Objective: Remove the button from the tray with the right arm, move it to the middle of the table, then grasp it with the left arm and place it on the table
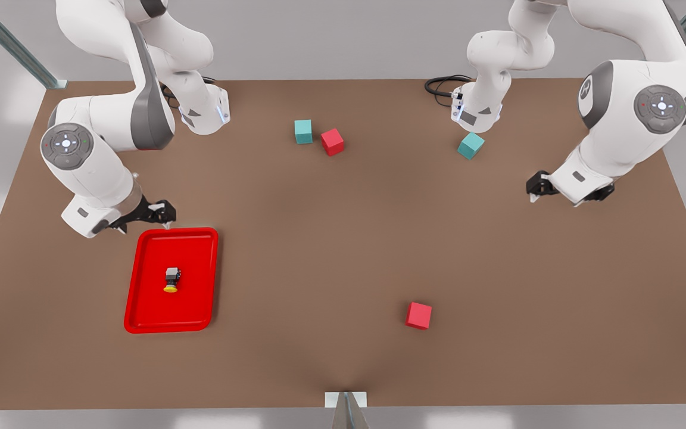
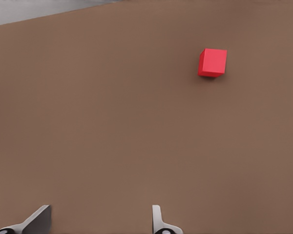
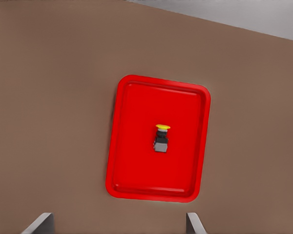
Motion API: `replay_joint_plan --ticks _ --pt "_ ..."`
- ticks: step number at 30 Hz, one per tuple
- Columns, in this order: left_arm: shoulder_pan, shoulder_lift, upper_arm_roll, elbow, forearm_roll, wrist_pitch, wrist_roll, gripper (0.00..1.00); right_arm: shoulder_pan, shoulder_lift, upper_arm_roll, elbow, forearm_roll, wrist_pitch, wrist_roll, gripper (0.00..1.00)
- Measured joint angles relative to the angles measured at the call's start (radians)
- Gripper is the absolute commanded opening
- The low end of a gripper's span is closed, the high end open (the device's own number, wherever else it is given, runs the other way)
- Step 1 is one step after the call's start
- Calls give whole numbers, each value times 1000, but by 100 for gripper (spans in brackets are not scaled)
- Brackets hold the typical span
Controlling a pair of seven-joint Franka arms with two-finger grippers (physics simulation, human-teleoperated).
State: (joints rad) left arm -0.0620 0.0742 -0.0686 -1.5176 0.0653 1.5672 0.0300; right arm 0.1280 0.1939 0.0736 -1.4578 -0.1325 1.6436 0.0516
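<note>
The button lies on its side in the middle of the red tray, its yellow cap towards the table's near edge. In the right wrist view the button rests in the tray ahead of my right gripper. That right gripper hangs open just beyond the tray's far rim at the front view's left, holding nothing. At the front view's right, my left gripper waits open above the brown table; from its own wrist the left gripper looks onto the table with a red cube on it.
A red cube sits right of centre near the front, and the left wrist view also catches this red cube. A teal cube and a red cube sit at the back middle. Another teal cube lies below a black cable.
</note>
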Motion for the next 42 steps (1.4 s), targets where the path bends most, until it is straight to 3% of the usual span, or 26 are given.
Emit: replay_joint_plan --ticks 16,23,28,34,42 --pt "-46 101 6 1 6 77 19 100 2 -2 0 5 31 17 23 100" --pt "-45 108 6 1 7 98 23 100 4 248 2 -17 41 19 19 100" --pt "-45 111 6 1 8 103 25 100 -116 286 1 -216 33 180 13 100" --pt "-45 111 6 1 8 105 28 100 -148 290 2 -382 19 446 1 100" --pt "-45 112 6 1 8 108 30 100 -180 304 2 -446 1 715 -18 100"
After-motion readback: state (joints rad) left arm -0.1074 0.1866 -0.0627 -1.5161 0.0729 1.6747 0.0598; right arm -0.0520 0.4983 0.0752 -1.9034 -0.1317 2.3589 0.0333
